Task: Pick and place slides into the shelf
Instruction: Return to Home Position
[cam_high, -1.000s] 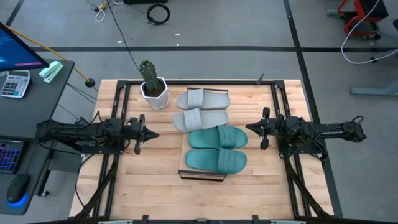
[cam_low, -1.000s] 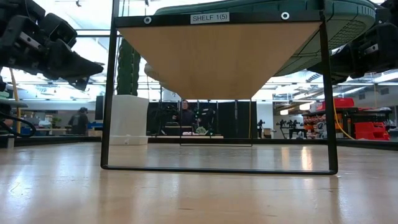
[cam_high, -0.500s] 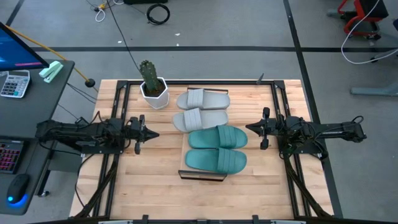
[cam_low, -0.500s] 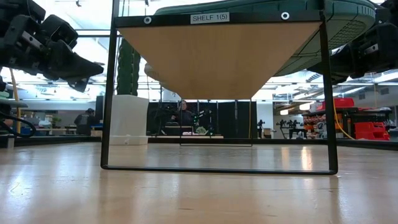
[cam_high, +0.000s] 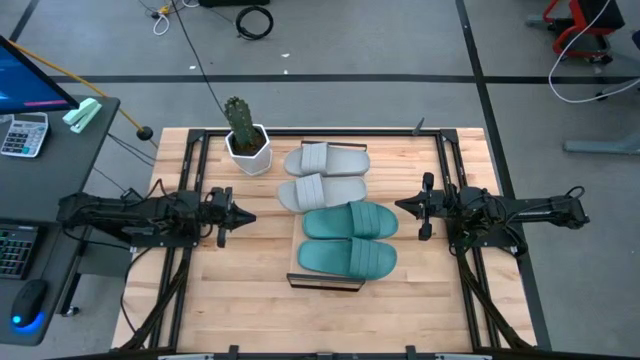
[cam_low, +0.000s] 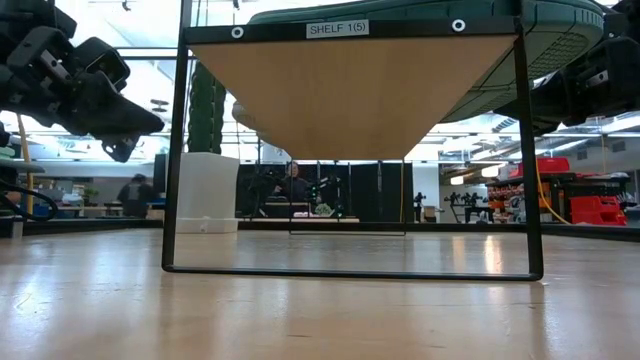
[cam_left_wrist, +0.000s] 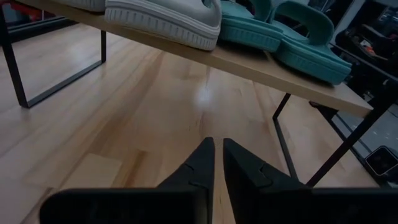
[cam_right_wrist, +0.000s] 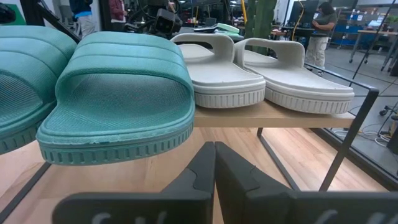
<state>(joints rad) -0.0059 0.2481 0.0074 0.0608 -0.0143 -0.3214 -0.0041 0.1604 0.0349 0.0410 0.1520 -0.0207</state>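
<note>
Lying side by side, four slides (cam_high: 348, 222) filled the shelf (cam_low: 352, 95); left gripper (cam_high: 226, 213) and right gripper (cam_high: 420, 207) flanked it, fingers together, empty.

High cam: overhead, straight down, far off, shelf (cam_high: 296, 250) mid-frame. Low cam: tabletop height, close off shelf's short end, looking level under the board. Left wrist cam: off shelf's left long side, just below board height. Right wrist cam: opposite side, nearer, just above board. All four share the shelf.
</note>
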